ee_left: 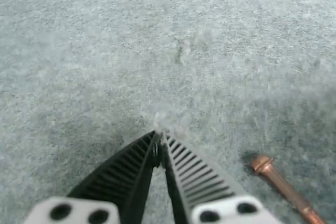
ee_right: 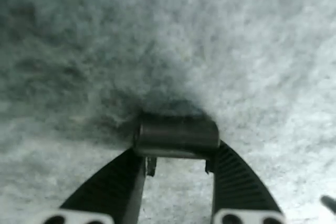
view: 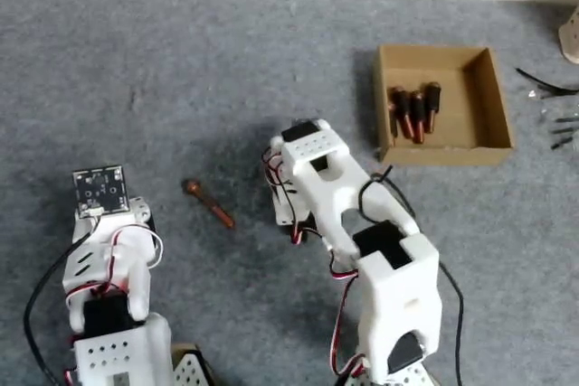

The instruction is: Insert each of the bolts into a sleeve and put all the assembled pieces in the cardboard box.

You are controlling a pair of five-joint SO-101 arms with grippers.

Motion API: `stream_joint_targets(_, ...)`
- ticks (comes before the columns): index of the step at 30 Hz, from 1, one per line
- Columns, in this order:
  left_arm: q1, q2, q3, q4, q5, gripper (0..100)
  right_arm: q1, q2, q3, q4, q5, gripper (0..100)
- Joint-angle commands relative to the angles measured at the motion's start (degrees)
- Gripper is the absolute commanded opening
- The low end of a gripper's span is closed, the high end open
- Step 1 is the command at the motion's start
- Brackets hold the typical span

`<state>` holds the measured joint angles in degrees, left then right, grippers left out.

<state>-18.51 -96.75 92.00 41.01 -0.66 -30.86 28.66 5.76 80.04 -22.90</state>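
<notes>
The right claw [ee_right: 177, 156] grips a dark sleeve [ee_right: 176, 136]; the left claw [ee_left: 159, 141] is closed, empty. The loose bolt [view: 210, 202] lies well apart from the cardboard box [view: 445, 156]; line bore and shank up squarely.

left gripper [ee_left: 159, 140]: its two black ribbed fingers [ee_left: 123, 169] are pressed together at the tips.
bolt [ee_left: 281, 187]: a copper-coloured bolt is laid flat near the left gripper and is not touched by it. Its round head is turned toward the left gripper.
mat [ee_left: 105, 51]: a grey fuzzy mat is spread under the left gripper.
</notes>
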Motion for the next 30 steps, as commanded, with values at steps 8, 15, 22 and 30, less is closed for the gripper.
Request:
stream_joint_targets(8, 0.7, -0.4, 0.1, -1.4, 0.3, 1, 3.8, 1.5, 0.2, -2.3, -0.2, 0.4)
stream_joint_targets(15, 0.7, -0.4, 0.2, -1.4, 0.3, 1, 10.1, -9.2, -0.7, -1.1, 0.0, 0.5)
stream_joint_targets(22, 0.7, -0.4, 0.2, -1.4, 0.3, 1, 11.6, -26.7, -0.5, -1.1, 0.0, 0.5)
stream_joint_targets(30, 0.7, -0.4, 0.2, -1.4, 0.3, 1, 11.3, -34.4, 7.4, -7.0, 9.1, 0.5)
